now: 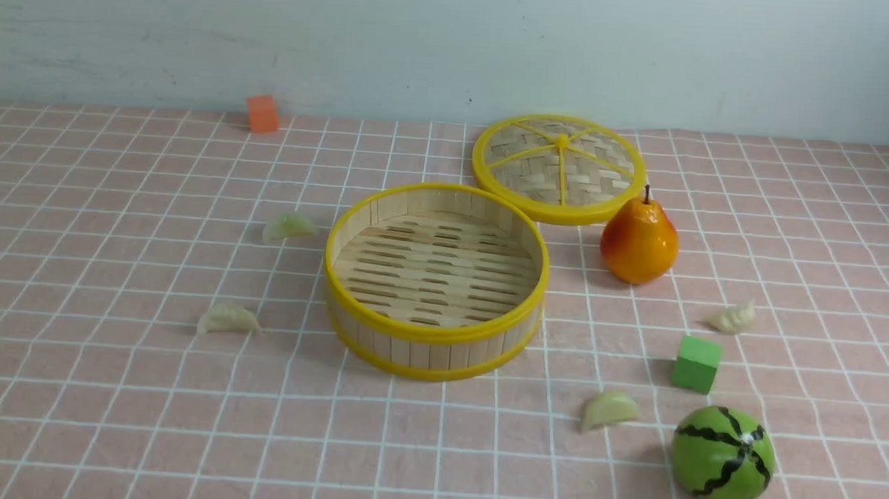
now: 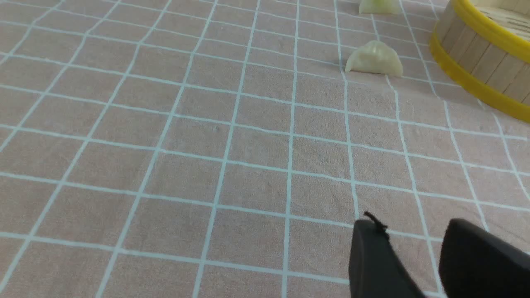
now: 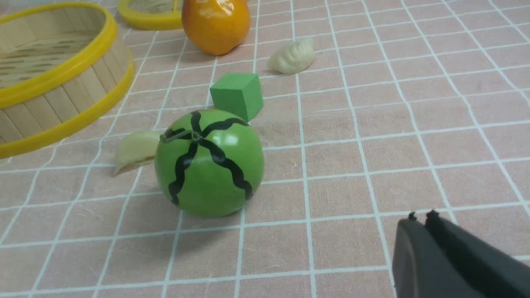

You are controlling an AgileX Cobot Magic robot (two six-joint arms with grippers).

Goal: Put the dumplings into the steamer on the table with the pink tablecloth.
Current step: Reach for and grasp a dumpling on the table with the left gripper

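Observation:
The empty steamer (image 1: 425, 350) stands mid-table on the pink tablecloth (image 1: 107, 415). Several dumplings lie around it: two to its left (image 1: 289, 226) (image 1: 228, 319), two to its right (image 1: 732, 317) (image 1: 608, 410). Neither gripper shows in the front view. In the left wrist view my left gripper (image 2: 414, 231) hangs open and empty over bare cloth, well short of a dumpling (image 2: 374, 59) and the steamer (image 2: 480, 62). My right gripper (image 3: 420, 217) is shut with nothing in it, apart from a dumpling (image 3: 292, 56) and one half hidden (image 3: 134, 147) behind the melon.
The woven lid (image 1: 559, 168) lies behind the steamer. An orange pear (image 1: 638, 241), a green cube (image 1: 695, 363) and a toy watermelon (image 1: 722, 455) crowd the right side among the dumplings. An orange cube (image 1: 262, 113) sits at the far edge by the wall.

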